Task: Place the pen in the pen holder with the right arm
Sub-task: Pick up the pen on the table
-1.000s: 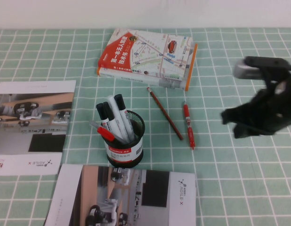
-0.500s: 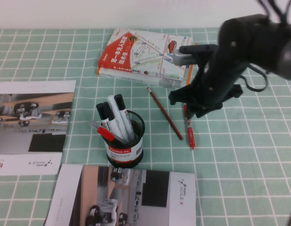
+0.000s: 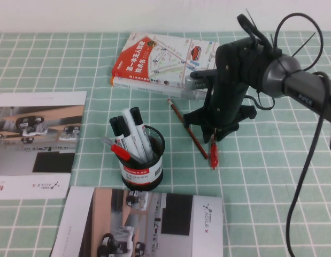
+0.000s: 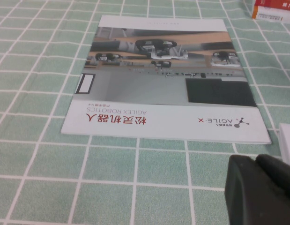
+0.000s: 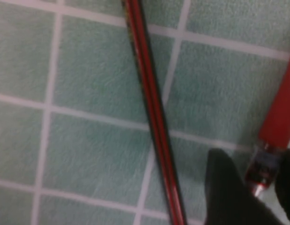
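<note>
The right arm (image 3: 251, 69) reaches in from the far right and bends down over the middle of the green checked cloth (image 3: 272, 203), and the right gripper (image 3: 214, 134) is right down on the pen (image 3: 213, 155), just right of the pen holder (image 3: 142, 171). In the right wrist view the pen (image 5: 276, 117) runs between two dark fingers (image 5: 226, 192), one on each side of its clear section, so the gripper is spread around it; whether the fingers touch it cannot be told. The pen's low end pokes out on the near side of the gripper. Just left of it lies the pencil (image 3: 189, 131), slanting from far left to near right, its near end close beside the pen. The pen holder stands upright with markers (image 3: 130, 131) leaning in it. A book (image 3: 165, 64) lies at the far side, brochures (image 3: 39, 139) at the left and near edges. The left gripper (image 4: 264, 192) is held well above the cloth beside a brochure (image 4: 163, 79); it is pressed together
</note>
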Action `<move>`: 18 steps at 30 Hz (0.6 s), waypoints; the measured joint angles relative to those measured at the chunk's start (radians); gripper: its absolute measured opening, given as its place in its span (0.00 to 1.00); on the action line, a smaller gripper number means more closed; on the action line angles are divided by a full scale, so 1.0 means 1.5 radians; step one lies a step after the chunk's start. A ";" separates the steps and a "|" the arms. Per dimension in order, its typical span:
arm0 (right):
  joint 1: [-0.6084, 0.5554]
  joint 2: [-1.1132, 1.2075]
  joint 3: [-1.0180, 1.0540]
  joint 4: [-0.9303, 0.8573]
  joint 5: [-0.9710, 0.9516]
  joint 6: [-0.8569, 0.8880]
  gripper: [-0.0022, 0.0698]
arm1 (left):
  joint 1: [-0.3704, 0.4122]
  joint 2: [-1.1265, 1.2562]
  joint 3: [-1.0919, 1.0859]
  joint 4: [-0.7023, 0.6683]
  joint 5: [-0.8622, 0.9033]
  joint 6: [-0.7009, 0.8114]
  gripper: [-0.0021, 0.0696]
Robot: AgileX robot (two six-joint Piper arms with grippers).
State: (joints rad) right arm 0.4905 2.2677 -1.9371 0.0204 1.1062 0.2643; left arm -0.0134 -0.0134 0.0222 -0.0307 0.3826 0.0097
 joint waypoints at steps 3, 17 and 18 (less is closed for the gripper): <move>0.000 0.011 -0.006 -0.007 0.004 0.004 0.34 | 0.000 0.000 0.000 0.000 0.000 0.000 0.02; 0.000 0.013 -0.012 -0.035 0.037 0.015 0.14 | 0.000 0.000 0.000 0.000 0.000 0.000 0.02; 0.000 0.013 -0.012 -0.039 0.039 0.015 0.14 | 0.000 0.000 0.000 0.000 0.000 0.000 0.02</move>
State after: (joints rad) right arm 0.4905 2.2875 -1.9555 -0.0388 1.1644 0.2873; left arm -0.0134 -0.0134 0.0222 -0.0307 0.3826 0.0097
